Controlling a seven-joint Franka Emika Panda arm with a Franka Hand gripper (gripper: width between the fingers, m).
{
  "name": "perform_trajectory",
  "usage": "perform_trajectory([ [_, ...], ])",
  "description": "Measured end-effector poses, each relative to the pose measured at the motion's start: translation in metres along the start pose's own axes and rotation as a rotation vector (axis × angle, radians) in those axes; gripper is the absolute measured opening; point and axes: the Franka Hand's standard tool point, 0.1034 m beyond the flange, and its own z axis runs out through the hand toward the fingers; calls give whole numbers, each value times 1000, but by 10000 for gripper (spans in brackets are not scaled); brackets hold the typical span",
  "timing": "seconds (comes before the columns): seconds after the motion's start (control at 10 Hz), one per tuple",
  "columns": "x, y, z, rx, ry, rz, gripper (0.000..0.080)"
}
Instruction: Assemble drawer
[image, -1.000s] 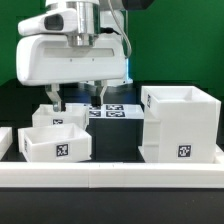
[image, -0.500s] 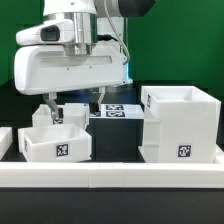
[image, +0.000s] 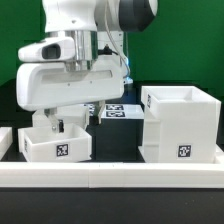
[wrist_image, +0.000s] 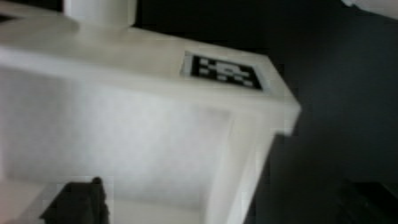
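Observation:
The drawer parts are white with black-and-white tags. The tall housing (image: 180, 125) stands at the exterior view's right. Two open-top trays sit at the left: the front tray (image: 55, 146) and the rear tray (image: 68, 116) close behind it. My gripper (image: 62, 118) is open and lowered over the front tray, with its fingers down at the tray's walls. In the wrist view a tagged tray wall (wrist_image: 178, 110) fills the frame. One dark fingertip (wrist_image: 80, 200) shows beside it. The other fingertip is lost in the dark.
The marker board (image: 118, 111) lies behind the trays, partly hidden by my hand. A long low white rail (image: 110, 180) runs along the front. A green backdrop stands behind the dark table.
My gripper has come down to the front tray. The trays and the housing have not moved.

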Motion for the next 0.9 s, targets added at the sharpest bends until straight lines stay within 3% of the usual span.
perform_trajectory([
  [0.4,-11,-4,18,11,-18,7,649],
  [0.7,-12,-5,21,14,-22,9,649],
  [0.9,-12,-5,21,14,-22,9,378],
])
